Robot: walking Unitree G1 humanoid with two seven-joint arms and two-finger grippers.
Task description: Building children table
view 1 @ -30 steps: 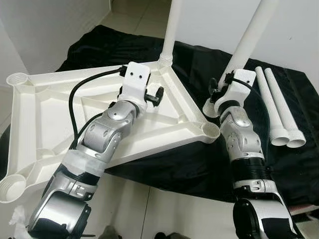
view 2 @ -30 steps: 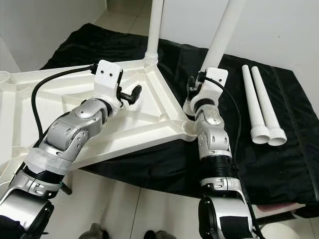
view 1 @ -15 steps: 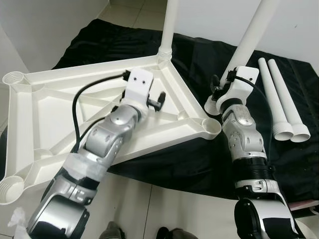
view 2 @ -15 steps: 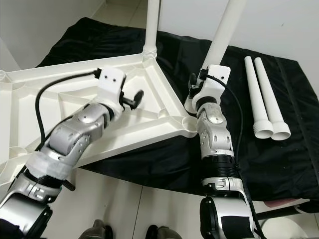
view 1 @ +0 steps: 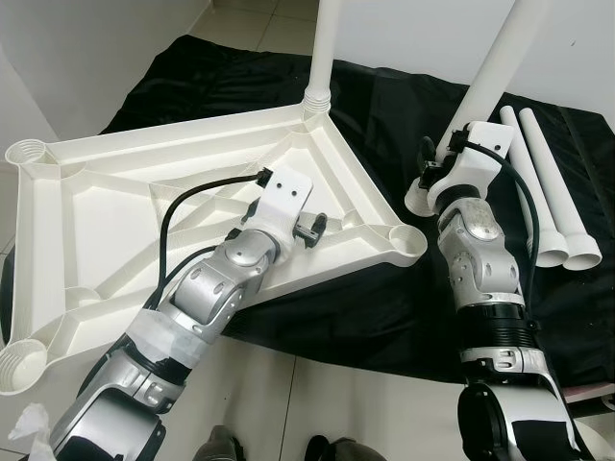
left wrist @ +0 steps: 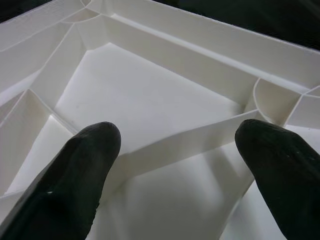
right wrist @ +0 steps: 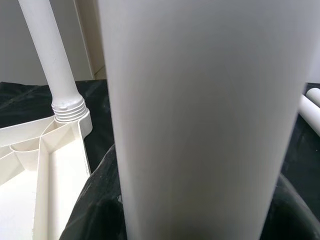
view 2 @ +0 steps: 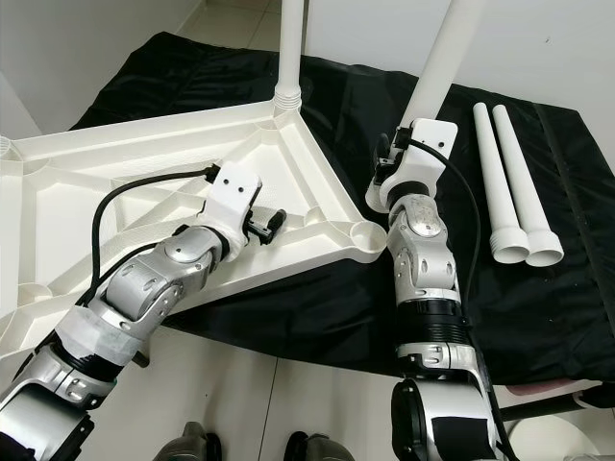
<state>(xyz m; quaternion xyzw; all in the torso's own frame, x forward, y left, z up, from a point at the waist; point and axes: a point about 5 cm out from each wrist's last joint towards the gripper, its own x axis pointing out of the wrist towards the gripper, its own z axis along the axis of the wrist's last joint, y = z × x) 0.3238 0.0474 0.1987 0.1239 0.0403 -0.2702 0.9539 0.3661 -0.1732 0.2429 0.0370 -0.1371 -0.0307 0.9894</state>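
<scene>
One leg [view 1: 320, 48] stood screwed into upturned tabletop [view 1: 115, 221] on black cloth [view 1: 384, 307]; right gripper [view 1: 432, 178] clamped 2nd leg [view 1: 495, 72] nr empty corner socket [view 1: 408, 247], prob. to fit it; left gripper [left wrist: 175, 165], fingers apart & empty, hovered over a rib.

No writing, label, brand mark or number could be read anywhere I looked.
</scene>
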